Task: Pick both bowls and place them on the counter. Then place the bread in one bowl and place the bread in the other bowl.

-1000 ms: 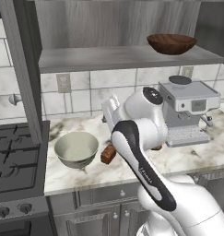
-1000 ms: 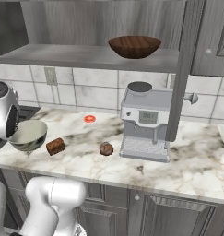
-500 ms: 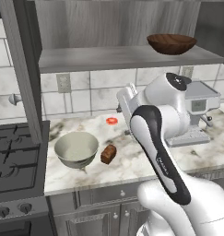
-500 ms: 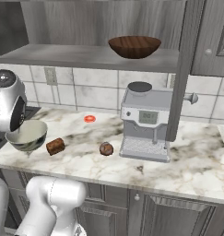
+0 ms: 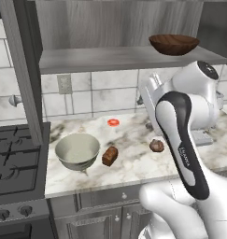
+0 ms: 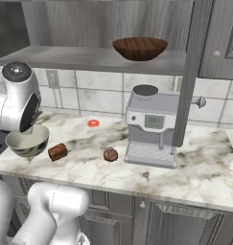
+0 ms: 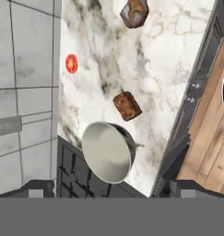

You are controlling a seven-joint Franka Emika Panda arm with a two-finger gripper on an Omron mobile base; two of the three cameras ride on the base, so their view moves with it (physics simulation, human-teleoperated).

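Observation:
The deep cream bowl (image 5: 77, 150) (image 6: 27, 139) (image 7: 108, 152) stands upright on the marble counter (image 5: 133, 140) next to the stove. Beside it lies a brown block of bread (image 5: 109, 155) (image 6: 57, 151) (image 7: 127, 105). A rounder bread piece (image 5: 156, 145) (image 6: 110, 154) (image 7: 134, 12) lies further right. The dark wooden bowl (image 5: 173, 44) (image 6: 139, 48) rests on the grey wall shelf. High above the counter, my gripper (image 7: 113, 189) looks down on the cream bowl, open, with nothing between its fingers.
A grey coffee machine (image 6: 151, 127) stands on the counter right of the breads. A small red disc (image 5: 113, 122) (image 6: 93, 123) lies near the tiled wall. The black stove (image 5: 12, 172) borders the counter on the left. An open cabinet door hangs in front of the machine.
The arm has swung to the right and risen away from the cream bowl, which stays put on the counter. The breads and the wooden bowl have not moved.

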